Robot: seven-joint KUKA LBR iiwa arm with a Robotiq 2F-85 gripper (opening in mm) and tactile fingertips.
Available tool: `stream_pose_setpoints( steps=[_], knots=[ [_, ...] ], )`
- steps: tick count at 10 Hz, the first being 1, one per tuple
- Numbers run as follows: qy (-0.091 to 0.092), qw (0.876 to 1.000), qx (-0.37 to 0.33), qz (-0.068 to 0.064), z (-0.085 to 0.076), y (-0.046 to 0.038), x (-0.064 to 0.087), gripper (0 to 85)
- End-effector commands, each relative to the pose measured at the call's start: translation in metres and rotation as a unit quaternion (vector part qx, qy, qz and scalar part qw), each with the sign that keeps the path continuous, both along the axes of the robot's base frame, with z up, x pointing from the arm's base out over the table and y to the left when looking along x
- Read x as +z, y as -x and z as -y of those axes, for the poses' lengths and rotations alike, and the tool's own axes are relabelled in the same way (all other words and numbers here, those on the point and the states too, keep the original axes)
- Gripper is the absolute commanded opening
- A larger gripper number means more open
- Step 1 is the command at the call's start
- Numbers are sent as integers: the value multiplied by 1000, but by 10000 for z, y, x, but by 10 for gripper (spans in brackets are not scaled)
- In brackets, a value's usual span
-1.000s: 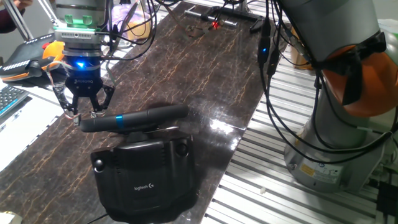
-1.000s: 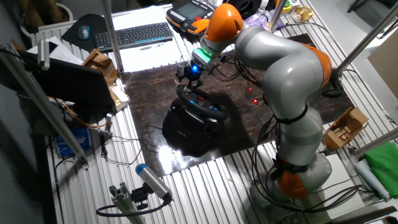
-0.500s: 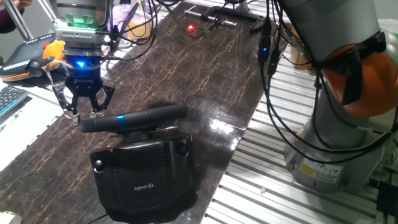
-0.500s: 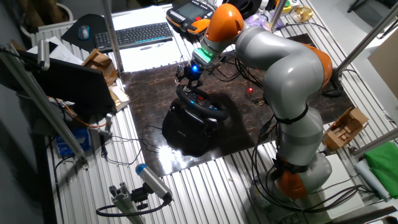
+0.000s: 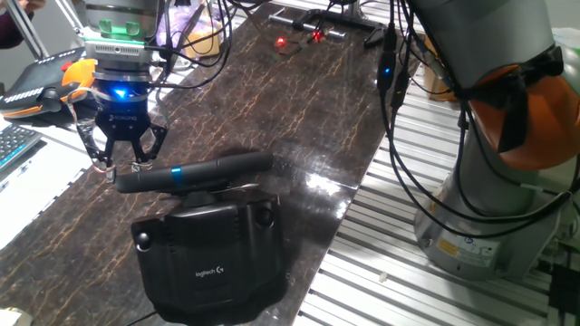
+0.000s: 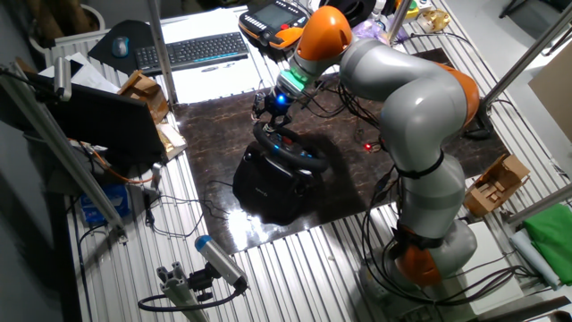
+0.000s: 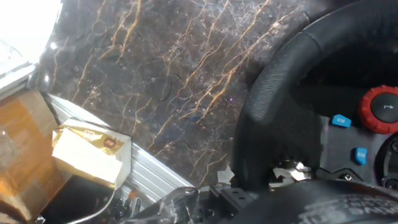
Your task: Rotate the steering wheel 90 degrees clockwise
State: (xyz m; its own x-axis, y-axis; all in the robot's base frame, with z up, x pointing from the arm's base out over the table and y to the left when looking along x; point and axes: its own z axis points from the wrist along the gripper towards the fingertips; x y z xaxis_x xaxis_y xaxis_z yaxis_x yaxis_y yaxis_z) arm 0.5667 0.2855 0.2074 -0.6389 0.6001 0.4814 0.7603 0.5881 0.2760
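On the dark marble table (image 5: 299,100), the steering wheel (image 5: 195,172) sits on top of its big black base (image 5: 213,258) with the little white logo. The base is heavy and flat, so I think it stays put when the wheel gets turned. In one fixed view the wheel shows edge-on, like a thick black bar, with its blue stripe (image 5: 178,171) facing up.

The gripper (image 5: 124,164) hangs down at a slant from the arm, right at the far end of the rim. Its two fingers (image 5: 100,156) are closed on the rim, one on each side, and they already grip it. It looks placed there so it can hold the rim far from the middle, where a push turns the wheel most easily.

In the hand view the thick black rim curves close by, with a red knob (image 7: 380,109) and small blue buttons (image 7: 340,120) inside it.

A keyboard (image 6: 192,49) and an orange-and-black controller (image 6: 273,22) lie well apart, out of the way.
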Motion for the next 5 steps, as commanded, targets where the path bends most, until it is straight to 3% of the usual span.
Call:
stream_pose_setpoints(
  steps=[1, 5],
  knots=[
    [-3, 1000, 3, 2, -2, 1, 0, 263],
    [-1, 1000, 4, 1, -8, -2, 14, 250]
  ],
)
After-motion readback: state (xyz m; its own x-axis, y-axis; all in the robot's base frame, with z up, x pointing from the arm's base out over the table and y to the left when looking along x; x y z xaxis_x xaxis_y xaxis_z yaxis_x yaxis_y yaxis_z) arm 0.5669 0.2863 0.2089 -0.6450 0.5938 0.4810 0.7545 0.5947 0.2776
